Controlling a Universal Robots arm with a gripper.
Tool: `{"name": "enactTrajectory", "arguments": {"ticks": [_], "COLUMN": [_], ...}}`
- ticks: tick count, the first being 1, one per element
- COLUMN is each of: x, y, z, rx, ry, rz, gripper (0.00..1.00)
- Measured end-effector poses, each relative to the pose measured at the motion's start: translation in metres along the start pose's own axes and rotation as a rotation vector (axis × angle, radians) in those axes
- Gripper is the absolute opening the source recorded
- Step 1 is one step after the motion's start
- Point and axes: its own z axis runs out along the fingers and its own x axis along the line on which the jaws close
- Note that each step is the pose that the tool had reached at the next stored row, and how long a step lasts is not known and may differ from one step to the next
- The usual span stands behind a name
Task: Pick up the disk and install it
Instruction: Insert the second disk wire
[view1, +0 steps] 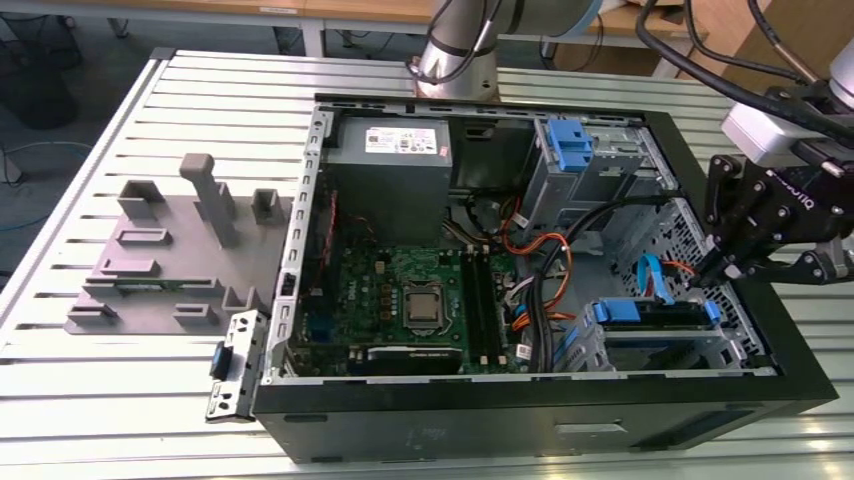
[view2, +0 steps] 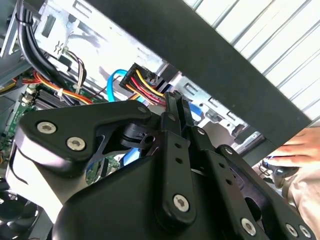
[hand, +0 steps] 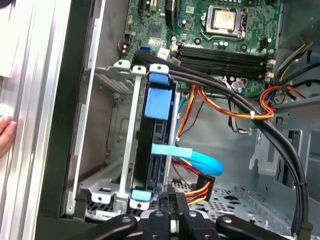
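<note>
The disk (view1: 650, 312) sits on edge inside the metal drive cage (view1: 727, 345) at the exterior view's right end of the open computer case, its blue side rails showing. The first wrist view shows the disk (hand: 157, 145) seated between the cage's rails, with a blue flat cable (hand: 200, 162) beside it. My gripper (view1: 731, 272) hangs just above the cage. Its fingers are nearly closed, most likely with something between them. The fingertips (hand: 169, 196) are next to a black connector (hand: 202, 187) with yellow and red wires. The second wrist view shows the gripper (view2: 175, 100) beside that connector (view2: 142, 80).
The case holds a motherboard (view1: 414, 290), a grey power-supply box (view1: 394, 145), a tall blue clip (view1: 567, 145) and thick black cable bundles (hand: 240, 100). A grey fixture with posts (view1: 174, 250) stands at the exterior view's left. A person's hand (view2: 300, 145) rests beyond the case wall.
</note>
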Motion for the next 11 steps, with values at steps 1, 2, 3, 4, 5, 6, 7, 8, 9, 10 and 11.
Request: {"name": "enactTrajectory", "arguments": {"ticks": [1, 2, 3, 4, 5, 6, 7, 8, 9, 10, 11], "x": [-0.0003, -0.0006, -0.0009, -0.0010, -0.0008, -0.0001, 0.0008, 0.0022, 0.0035, 0.0046, 0.0057], "y": [0.0027, 0.0051, 0.0073, 0.0088, 0.0097, 0.0105, 0.0112, 0.0117, 0.0126, 0.0138, 0.0148], "z": [0.0000, 0.0001, 0.0002, 0.0002, 0.0003, 0.0003, 0.0004, 0.0004, 0.0005, 0.0006, 0.0007], "rx": [0.0013, 0.0029, 0.0049, 0.0072, 0.0090, 0.0105, 0.0117, 0.0126, 0.0135, 0.0144, 0.0150], "ry": [0.0004, 0.0004, 0.0007, 0.0010, 0.0012, 0.0014, 0.0016, 0.0018, 0.0019, 0.0019, 0.0021], "rz": [0.000, 0.000, 0.000, 0.000, 0.000, 0.000, 0.000, 0.001, 0.001, 0.001, 0.001], "gripper": [0.16, 0.16, 0.16, 0.16, 0.16, 0.16, 0.16, 0.16, 0.16, 0.16, 0.16]}}
